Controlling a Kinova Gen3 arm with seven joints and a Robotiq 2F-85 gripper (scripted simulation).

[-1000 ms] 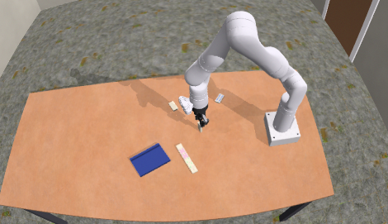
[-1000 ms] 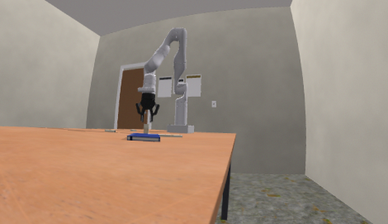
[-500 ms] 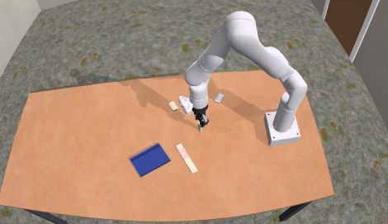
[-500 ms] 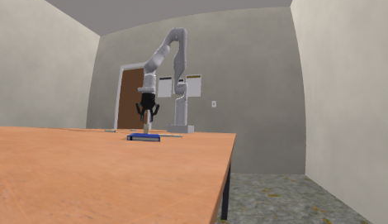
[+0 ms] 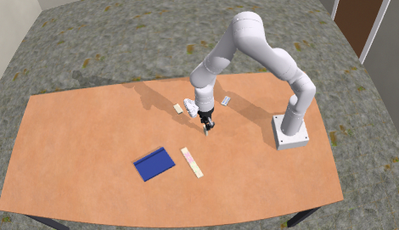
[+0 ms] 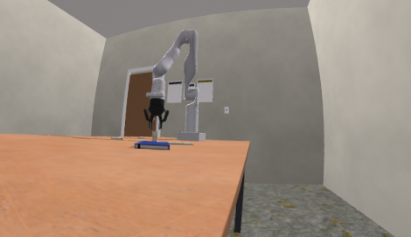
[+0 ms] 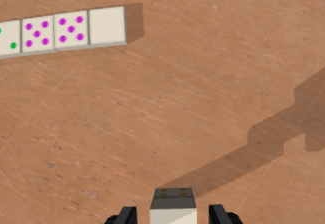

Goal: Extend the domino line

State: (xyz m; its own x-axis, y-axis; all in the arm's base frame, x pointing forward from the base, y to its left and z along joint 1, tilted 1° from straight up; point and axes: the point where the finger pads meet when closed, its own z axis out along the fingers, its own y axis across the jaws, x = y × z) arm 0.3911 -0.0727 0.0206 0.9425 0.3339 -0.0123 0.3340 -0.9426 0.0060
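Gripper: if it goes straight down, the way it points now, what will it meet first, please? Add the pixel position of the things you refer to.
Probably the upright domino (image 5: pixel 206 131) (image 6: pixel 155 136) (image 7: pixel 173 216), which may pass between the open gripper's (image 5: pixel 208 126) (image 6: pixel 156 128) (image 7: pixel 173 216) fingers; the exact depth is unclear. Next comes the table (image 5: pixel 85 150) (image 6: pixel 109 177) (image 7: pixel 133 125).

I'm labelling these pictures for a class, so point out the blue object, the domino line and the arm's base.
Blue object (image 5: pixel 154 165) (image 6: pixel 152 145): top, exterior; upper face, then near side.
Domino line (image 5: pixel 192 163) (image 6: pixel 181 143) (image 7: pixel 47 34): top, exterior, wrist; middle.
Base (image 5: pixel 280 145) (image 6: pixel 182 136): top, exterior; corner.

orange-brown tabletop (image 5: pixel 98 120) (image 6: pixel 131 172) (image 7: pixel 148 110), plain blue book (image 5: pixel 154 164) (image 6: pixel 153 144), cream domino line (image 5: pixel 192 162) (image 6: pixel 181 143) (image 7: pixel 71 30) with green and magenta pips, black claw (image 5: pixel 206 126) (image 6: pixel 156 126) (image 7: pixel 173 220)
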